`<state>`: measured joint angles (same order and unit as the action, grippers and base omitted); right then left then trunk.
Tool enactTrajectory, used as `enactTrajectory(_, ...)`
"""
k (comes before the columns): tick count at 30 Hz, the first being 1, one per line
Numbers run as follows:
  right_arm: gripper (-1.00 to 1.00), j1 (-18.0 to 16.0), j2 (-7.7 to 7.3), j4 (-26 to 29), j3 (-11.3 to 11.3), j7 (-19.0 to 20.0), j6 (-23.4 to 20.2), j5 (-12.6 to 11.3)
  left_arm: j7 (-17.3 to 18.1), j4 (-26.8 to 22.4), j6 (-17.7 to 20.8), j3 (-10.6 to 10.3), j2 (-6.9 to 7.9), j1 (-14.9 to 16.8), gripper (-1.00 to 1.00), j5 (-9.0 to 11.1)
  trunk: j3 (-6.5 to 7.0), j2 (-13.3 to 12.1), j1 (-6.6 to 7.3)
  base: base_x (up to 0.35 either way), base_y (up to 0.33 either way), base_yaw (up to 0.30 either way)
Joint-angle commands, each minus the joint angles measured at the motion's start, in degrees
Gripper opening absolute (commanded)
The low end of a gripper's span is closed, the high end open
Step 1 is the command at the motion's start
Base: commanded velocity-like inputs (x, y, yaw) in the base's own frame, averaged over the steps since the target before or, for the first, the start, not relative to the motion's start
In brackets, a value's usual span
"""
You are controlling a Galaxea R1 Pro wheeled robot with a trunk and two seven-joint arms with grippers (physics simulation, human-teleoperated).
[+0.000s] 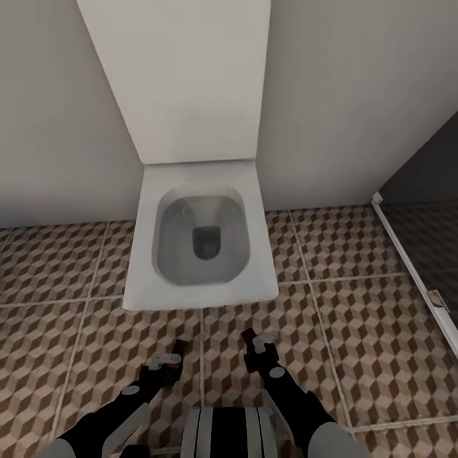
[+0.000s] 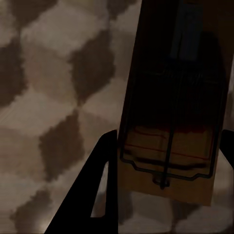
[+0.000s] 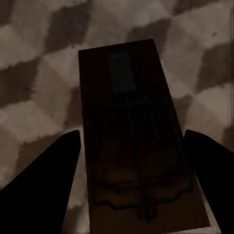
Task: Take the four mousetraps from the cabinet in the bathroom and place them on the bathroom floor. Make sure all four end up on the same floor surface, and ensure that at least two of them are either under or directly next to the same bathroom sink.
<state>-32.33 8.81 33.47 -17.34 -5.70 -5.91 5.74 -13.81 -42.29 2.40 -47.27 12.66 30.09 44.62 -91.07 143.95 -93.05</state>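
Note:
I hold one mousetrap in each hand above the bathroom floor (image 1: pixel 356 331), which has brown and beige cube-patterned tiles. My left gripper (image 1: pixel 173 356) is shut on a tan mousetrap (image 2: pixel 168 122) with a dark wire frame, its edge against one dark finger (image 2: pixel 100 195). My right gripper (image 1: pixel 253 338) is shut on a second mousetrap (image 3: pixel 131 107), which sits lengthwise between both fingers (image 3: pixel 44 190). Both hands hover just in front of the toilet's front edge. The cabinet and the bathroom sink are out of view.
A white square toilet (image 1: pixel 200 289) with its lid raised against the grey wall (image 1: pixel 51 127) stands straight ahead. At the right a white-framed dark shower partition (image 1: pixel 413 273) runs diagonally across the tiles. Open tiled floor lies to either side of the toilet.

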Motion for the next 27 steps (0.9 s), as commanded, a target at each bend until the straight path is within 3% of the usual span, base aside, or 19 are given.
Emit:
enactTrajectory(1,-1.00,0.0,-0.02,0.1,-0.2,-0.4,-0.5,0.6,-0.7,-0.2,0.2,-0.4,0.08,0.1,-1.00,0.2,-0.04,0.0,-0.01,0.214,0.000,0.000)
enactTrajectory(8,-1.00,0.0,-0.02,0.1,-0.2,-0.4,-0.5,0.6,-0.7,-0.2,0.2,-0.4,0.08,0.1,-1.00,0.2,-0.04,0.0,-0.01,0.115,0.000,0.000)
enactTrajectory(27,-1.00,0.0,-0.11,0.0,-0.3,-0.3,-0.5,0.6,-0.8,-0.6,0.2,-0.5,0.08,0.1,-1.00,0.2,-0.04,0.0,-0.01,0.002,0.000,0.000)
